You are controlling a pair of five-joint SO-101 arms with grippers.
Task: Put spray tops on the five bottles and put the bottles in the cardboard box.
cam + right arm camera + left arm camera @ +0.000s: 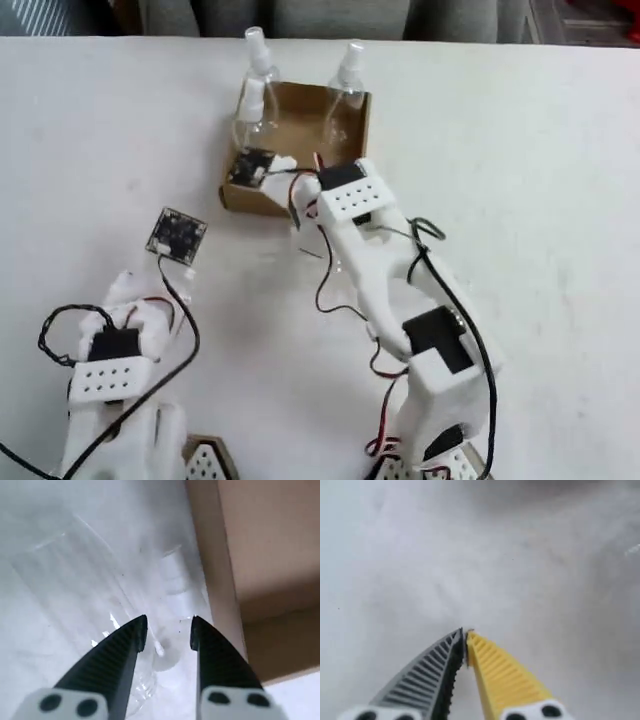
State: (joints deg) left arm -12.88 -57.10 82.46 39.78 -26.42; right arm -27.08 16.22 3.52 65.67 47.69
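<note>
High view: right arm [385, 265] at box [300, 108]

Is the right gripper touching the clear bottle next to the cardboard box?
Cannot tell. In the right wrist view the right gripper, open, frames the clear bottle, but its see-through surface hides any contact or gap.

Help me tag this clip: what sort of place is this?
Likely an indoor tabletop robot setup: a white table, a box holding spray bottles, and grey cushions behind the table.
</note>
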